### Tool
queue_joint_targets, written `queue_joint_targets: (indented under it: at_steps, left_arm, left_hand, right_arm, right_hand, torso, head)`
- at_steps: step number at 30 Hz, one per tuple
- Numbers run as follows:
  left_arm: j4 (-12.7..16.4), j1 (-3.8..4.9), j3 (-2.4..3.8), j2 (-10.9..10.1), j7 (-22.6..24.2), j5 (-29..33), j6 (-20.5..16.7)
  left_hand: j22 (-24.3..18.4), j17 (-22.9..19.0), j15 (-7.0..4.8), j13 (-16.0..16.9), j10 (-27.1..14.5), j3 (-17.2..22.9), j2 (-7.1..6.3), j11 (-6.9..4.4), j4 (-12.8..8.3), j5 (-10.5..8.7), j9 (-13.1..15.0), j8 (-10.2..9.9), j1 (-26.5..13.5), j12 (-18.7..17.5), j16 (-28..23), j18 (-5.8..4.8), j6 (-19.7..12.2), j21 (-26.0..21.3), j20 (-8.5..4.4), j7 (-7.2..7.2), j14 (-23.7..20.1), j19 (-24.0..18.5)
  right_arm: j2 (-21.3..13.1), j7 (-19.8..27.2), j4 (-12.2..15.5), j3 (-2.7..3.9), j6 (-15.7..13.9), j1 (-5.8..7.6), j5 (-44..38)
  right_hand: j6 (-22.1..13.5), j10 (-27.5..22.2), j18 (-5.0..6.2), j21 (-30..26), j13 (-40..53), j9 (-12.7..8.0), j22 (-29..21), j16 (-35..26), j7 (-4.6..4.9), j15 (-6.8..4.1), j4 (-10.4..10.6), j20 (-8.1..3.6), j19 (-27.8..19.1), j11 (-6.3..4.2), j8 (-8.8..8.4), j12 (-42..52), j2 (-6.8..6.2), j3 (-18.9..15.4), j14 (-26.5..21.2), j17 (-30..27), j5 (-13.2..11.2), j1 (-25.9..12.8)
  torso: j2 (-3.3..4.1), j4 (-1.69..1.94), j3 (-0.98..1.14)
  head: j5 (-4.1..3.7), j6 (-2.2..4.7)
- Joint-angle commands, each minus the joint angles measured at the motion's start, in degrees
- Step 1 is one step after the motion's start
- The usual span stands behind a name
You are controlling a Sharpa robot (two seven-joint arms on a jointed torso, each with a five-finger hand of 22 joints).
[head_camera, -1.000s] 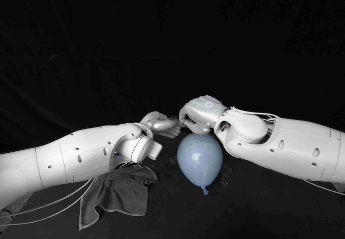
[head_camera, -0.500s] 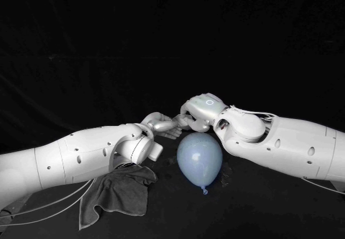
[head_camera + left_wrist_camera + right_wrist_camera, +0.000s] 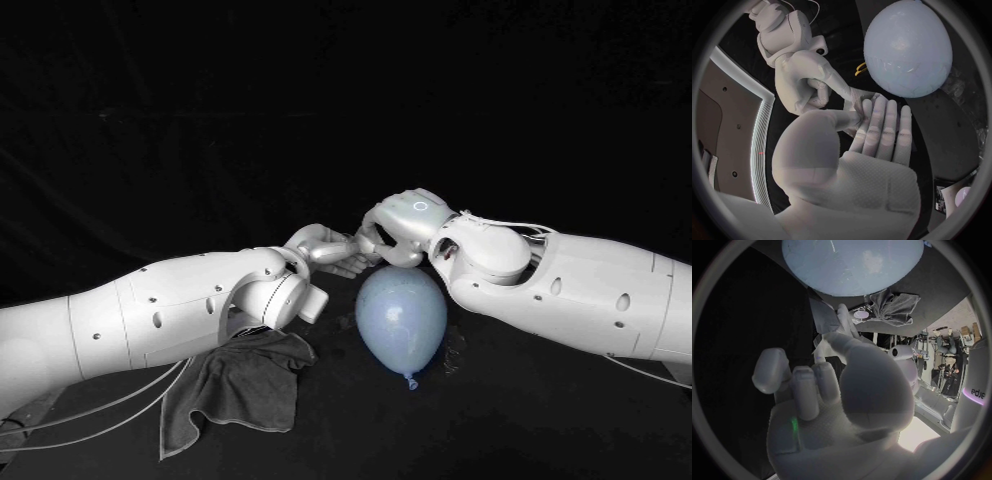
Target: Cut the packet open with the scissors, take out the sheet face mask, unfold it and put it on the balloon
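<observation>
As the left hand (image 3: pixel 329 248) and right hand (image 3: pixel 401 222) pinch a pale sheet (image 3: pixel 825 342) in their fingers beside the balloon (image 3: pixel 401 318), unfolding and draping seem still undone.

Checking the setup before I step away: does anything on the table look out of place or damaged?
Only the grey cloth: it lies crumpled in a heap beside the balloon. The balloon looks intact, lying on its side. Nothing looks spilled.

Dim scene, fisheye-warped edges
</observation>
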Motion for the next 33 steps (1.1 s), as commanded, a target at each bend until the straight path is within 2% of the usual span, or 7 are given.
queue_joint_targets:
  at_steps: [1, 5, 10, 13, 17, 28, 33]
  left_arm:
    - [0.6, 0.32, 0.12, 0.0, 1.9, -0.7, 0.4]
    - [0.8, 0.46, 0.12, 0.0, 2.2, -0.9, 0.0]
    - [1.0, 0.54, 0.12, -0.1, 2.6, -0.9, -0.4]
    - [1.1, 0.56, 0.12, -0.1, 3.2, -1.0, -0.5]
    - [1.2, 0.58, 0.12, -0.2, 3.9, -1.0, -0.5]
    - [1.4, 0.61, 0.11, -0.8, 5.2, -0.9, 1.2]
    - [1.7, 0.61, 0.11, -1.0, 5.6, -1.2, 2.3]
  left_hand:
    - [0.0, -0.2, 0.12, -0.1, -1.0, 2.4, 0.68, 0.10, -2.0, 0.06, 0.2, -0.4, -0.1, -0.3, -0.5, -0.94, -0.5, -0.3, 0.08, -0.04, -0.9, -0.6]
    - [-0.1, -0.7, 1.03, -0.2, -5.1, 2.4, 0.73, 1.07, -2.2, 0.06, 0.7, -0.5, -0.1, -0.2, -1.7, -1.60, -0.5, -0.6, 0.10, 0.61, -3.2, -1.5]
    - [-0.1, -0.9, 1.28, -0.1, -5.7, 2.4, 0.85, 1.22, -2.3, 0.06, 0.8, -0.6, -0.1, 0.0, -2.1, -1.99, -0.6, -0.8, 0.11, 0.73, -4.0, -2.1]
    - [-0.5, -1.2, 1.57, -0.1, -6.2, 2.5, 0.88, 1.37, -2.4, 0.07, 0.8, -0.9, 0.0, 0.1, -2.7, -2.69, -0.7, -1.8, 0.15, 0.82, -5.1, -5.8]
    - [-1.0, -2.3, 2.64, 0.0, -6.5, 3.0, 0.78, 1.72, -2.8, 0.09, 1.0, -1.2, 0.0, 0.7, -4.1, -4.98, -0.5, -3.9, 0.18, 1.05, -10.7, -14.1]
    - [-1.4, -3.5, 3.05, 0.0, -6.1, 3.4, 0.38, 1.77, -3.2, 0.18, 1.2, -1.1, -0.3, 1.2, -4.2, -5.73, 0.0, -5.0, 0.26, 1.08, -16.6, -19.1]
    - [-1.6, -4.5, 3.30, 0.0, -6.0, 3.8, 0.16, 1.80, -3.6, 0.29, 1.4, -1.0, -0.5, 1.4, -4.6, -5.85, 0.2, -5.6, 0.34, 1.08, -21.4, -22.0]
  right_arm:
    - [0.1, -0.9, -0.3, -0.01, 2.6, -0.01, -0.9]
    - [0.3, -1.1, -0.6, -0.01, 2.4, -0.01, -0.7]
    - [0.4, -0.9, -0.7, -0.01, 2.4, -0.01, -0.3]
    - [0.5, -0.3, -0.8, -0.02, 2.7, -0.01, -0.1]
    - [0.5, 1.0, -0.8, -0.02, 3.5, 0.00, 0.3]
    - [0.2, 4.2, -0.6, -0.03, 5.0, 0.03, 0.7]
    - [0.2, 5.2, -0.7, -0.04, 4.3, 0.06, 0.3]
  right_hand:
    - [-0.4, -0.1, 0.31, -0.2, 6.3, -0.1, 7.6, 0.4, -0.06, 0.30, 0.0, 0.05, -0.3, 0.13, -0.24, -0.2, -0.43, -0.3, 5.9, 14.8, -0.2, 0.0]
    - [0.7, 0.2, 0.21, 0.3, 6.7, 0.0, 7.8, 0.5, -0.04, 0.43, 0.4, 0.15, 0.0, 0.27, 0.05, 0.2, 0.39, -0.5, 6.0, 15.1, -0.2, 0.1]
    - [2.4, 0.4, 0.24, 0.2, 6.9, 0.0, 7.8, 0.5, -0.21, 0.44, 1.2, 0.23, 0.1, 0.22, 0.51, 0.3, 1.56, -0.4, 6.0, 15.1, -0.2, 0.2]
    - [2.8, 0.4, 0.28, 0.0, 6.9, -0.1, 7.8, 0.5, -0.33, 0.42, 1.2, 0.24, 0.0, 0.15, 0.58, 0.3, 1.69, -0.4, 6.0, 15.1, -0.2, 0.4]
    - [3.7, 0.4, 0.39, -0.5, 6.9, -0.1, 7.7, 0.4, -0.74, 0.22, 0.9, 0.20, -0.2, -0.16, 0.78, 0.3, 1.69, -0.5, 6.0, 15.0, -0.2, 1.0]
    - [4.3, 0.4, 0.46, -0.8, 7.0, -0.5, 7.8, 0.4, -1.44, -0.52, 0.2, -0.09, -0.4, -1.09, 0.54, 0.4, 1.87, -0.2, 5.9, 14.9, -0.2, 2.2]
    - [3.1, 0.5, 0.45, -0.8, 7.1, -1.1, 8.0, 0.4, -2.26, -1.49, -0.5, -0.42, -0.3, -2.22, -0.61, 0.5, 1.81, -0.1, 5.9, 14.9, -0.2, 3.0]
  torso:
    - [0.00, -0.03, 0.02]
    - [0.00, 0.01, 0.03]
    - [0.02, 0.00, 0.02]
    - [0.01, -0.02, 0.01]
    - [0.03, 0.00, 0.01]
    - [0.01, -0.01, 0.03]
    - [0.04, 0.02, 0.00]
  head:
    - [0.02, 0.08]
    - [-0.08, 0.12]
    - [-0.22, 0.16]
    - [-0.24, 0.16]
    - [-0.29, 0.16]
    - [-0.70, 0.47]
    - [-0.92, 0.69]
